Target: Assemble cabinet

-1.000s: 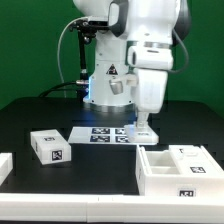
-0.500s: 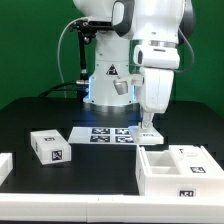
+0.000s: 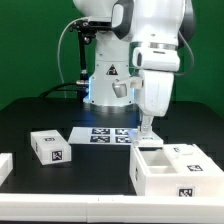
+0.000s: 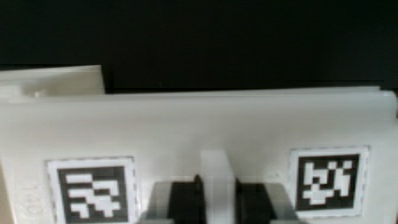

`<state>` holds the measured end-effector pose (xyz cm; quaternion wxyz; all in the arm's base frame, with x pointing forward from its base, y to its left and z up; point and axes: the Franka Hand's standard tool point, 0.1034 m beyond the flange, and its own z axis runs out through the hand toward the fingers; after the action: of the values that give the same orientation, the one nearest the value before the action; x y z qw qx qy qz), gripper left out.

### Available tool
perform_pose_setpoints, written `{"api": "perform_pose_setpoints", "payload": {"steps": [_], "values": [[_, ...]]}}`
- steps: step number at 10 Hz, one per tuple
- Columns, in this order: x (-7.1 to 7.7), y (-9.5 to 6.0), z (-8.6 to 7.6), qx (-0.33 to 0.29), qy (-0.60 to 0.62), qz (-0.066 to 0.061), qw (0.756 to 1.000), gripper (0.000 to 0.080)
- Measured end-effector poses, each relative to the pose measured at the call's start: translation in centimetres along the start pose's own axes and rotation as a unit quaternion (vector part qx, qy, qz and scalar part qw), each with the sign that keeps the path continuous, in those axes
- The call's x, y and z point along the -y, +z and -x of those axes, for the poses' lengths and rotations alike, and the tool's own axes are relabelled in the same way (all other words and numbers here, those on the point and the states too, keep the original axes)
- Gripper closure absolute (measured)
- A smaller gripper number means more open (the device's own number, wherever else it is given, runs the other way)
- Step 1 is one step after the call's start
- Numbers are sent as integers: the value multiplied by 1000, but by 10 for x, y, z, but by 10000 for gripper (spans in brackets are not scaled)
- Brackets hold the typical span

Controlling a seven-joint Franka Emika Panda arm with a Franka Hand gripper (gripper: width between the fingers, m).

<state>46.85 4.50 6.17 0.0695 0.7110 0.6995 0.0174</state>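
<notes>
The cabinet (image 3: 180,172) is the big white boxy body with inner dividers and a tag on its front, at the exterior view's right near the table's front. My gripper (image 3: 148,138) is down on a separate white piece at its far left corner. In the wrist view the held white piece (image 4: 214,120) fills the lower part of the picture, with one tag on each side. My gripper (image 4: 217,205) has its dark fingers (image 4: 178,203) close on either side of the piece's thin white handle, shut on it.
A small white tagged block (image 3: 50,146) lies at the exterior view's left. The marker board (image 3: 105,135) lies in front of the robot's base. Another white piece (image 3: 4,166) shows at the left edge. The table is black.
My gripper has moved a little toward the exterior view's right, with the held white piece at the cabinet's far left corner. The cabinet has shifted slightly to the left.
</notes>
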Motion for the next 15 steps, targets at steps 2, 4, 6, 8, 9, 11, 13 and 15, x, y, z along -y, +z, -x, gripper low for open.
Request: {"api": "perform_pose_setpoints", "payload": {"steps": [2,4,6,8,9,11,13,15], "values": [[0,0,0,0,0,0,1000,737],[0,0,0,0,0,0,1000,737],[0,0,0,0,0,0,1000,737],[-1,0,-2,-3,-4,10,1000,737],[-2,-2,-7,-16,4,40,999,737],[9,-9,-19,-51,4,104,993,736],[21,-9,-26,-57,2,105,993,735],[26,-5,-29,-58,1,103,993,735]]}}
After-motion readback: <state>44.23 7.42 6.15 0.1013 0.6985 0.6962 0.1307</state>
